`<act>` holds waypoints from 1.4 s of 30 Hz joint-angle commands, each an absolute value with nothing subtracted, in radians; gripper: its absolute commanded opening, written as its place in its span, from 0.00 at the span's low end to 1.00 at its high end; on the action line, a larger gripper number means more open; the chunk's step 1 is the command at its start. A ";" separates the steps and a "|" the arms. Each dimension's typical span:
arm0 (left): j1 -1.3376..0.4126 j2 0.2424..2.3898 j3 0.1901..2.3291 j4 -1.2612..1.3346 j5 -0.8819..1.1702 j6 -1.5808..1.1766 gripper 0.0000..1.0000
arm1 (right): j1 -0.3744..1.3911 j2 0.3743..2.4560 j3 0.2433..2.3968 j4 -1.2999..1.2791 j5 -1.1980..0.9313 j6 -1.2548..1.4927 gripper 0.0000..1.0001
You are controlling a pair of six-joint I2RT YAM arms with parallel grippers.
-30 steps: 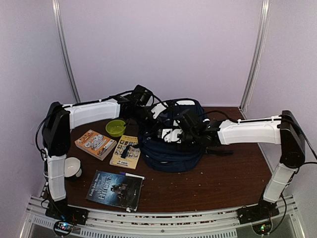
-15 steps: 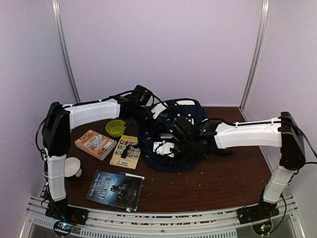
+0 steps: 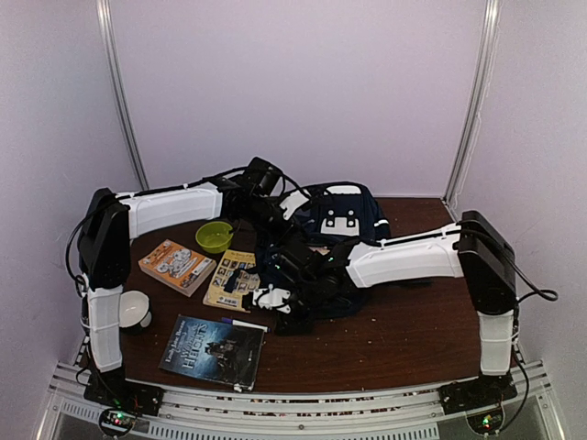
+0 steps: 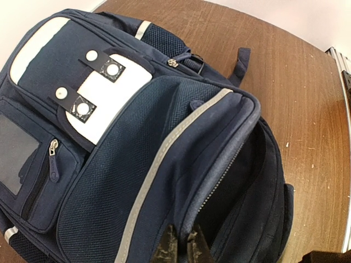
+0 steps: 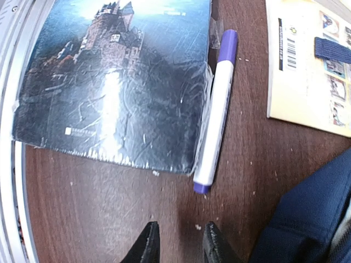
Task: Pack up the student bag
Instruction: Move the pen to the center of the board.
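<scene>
We see the student bag point(image 3: 341, 218) lying front-up at the back-centre of the table point(image 3: 413, 321), white patches facing up. The main compartment gapes along the zip in the left wrist view.

The left gripper point(image 4: 181, 249) is pinched tight on the bag's fabric at the edge of that opening.

The right gripper point(image 5: 178, 246) hangs low over bare wood near the bag's front corner, jaws a narrow gap apart with nothing between them.

Just ahead of its fingers we have a purple-and-white marker point(image 5: 215, 109), lying against the edge of the castle-cover book point(image 5: 115, 82).

The yellow booklet point(image 5: 307, 66) sits beside the bag with a navy strap end point(image 5: 332, 48) lying on it.

Further toward the left arm are an orange book point(image 3: 176, 266), a green bowl point(image 3: 215, 236) and a white cup point(image 3: 136, 310).
</scene>
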State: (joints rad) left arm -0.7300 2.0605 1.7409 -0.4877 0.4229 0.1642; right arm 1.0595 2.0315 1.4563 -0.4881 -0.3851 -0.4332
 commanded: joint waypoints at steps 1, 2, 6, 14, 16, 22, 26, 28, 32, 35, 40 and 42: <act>-0.727 2.026 1.772 -0.455 0.443 0.144 0.01 | 1.067 2.081 1.531 -0.520 -0.384 -0.415 0.29; -0.727 2.025 1.772 -0.453 0.442 0.144 0.01 | 1.067 2.091 1.543 -0.527 -0.384 -0.418 0.30; -0.727 2.026 1.772 -0.454 0.434 0.144 0.01 | 1.068 2.123 1.570 -0.539 -0.378 -0.433 0.34; -0.728 2.024 1.763 -0.460 0.394 0.171 0.01 | 1.070 2.154 1.595 -0.549 -0.367 -0.445 0.37; -0.726 2.018 1.757 -0.459 0.380 0.184 0.01 | 1.070 2.159 1.593 -0.546 -0.368 -0.450 0.37; -0.725 2.003 1.739 -0.459 0.339 0.226 0.01 | 1.071 2.160 1.577 -0.499 -0.354 -0.458 0.38; -0.723 1.987 1.722 -0.457 0.296 0.256 0.01 | 1.071 2.175 1.588 -0.489 -0.338 -0.473 0.38; -0.722 1.979 1.715 -0.452 0.286 0.264 0.01 | 1.072 2.186 1.593 -0.488 -0.339 -0.481 0.38; -0.721 1.976 1.705 -0.441 0.254 0.268 0.00 | 1.072 2.208 1.608 -0.487 -0.338 -0.486 0.38; -0.721 1.977 1.704 -0.438 0.268 0.268 0.00 | 1.072 2.223 1.619 -0.486 -0.333 -0.489 0.38; -0.721 1.973 1.706 -0.439 0.272 0.265 0.00 | 1.071 2.236 1.623 -0.486 -0.342 -0.489 0.35; -0.720 1.973 1.706 -0.440 0.273 0.267 0.00 | 1.071 2.238 1.623 -0.498 -0.351 -0.495 0.31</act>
State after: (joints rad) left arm -0.7326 2.0270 1.7084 -0.4797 0.3050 0.2569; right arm 1.0672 2.2024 1.6062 -0.4862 -0.3607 -0.4793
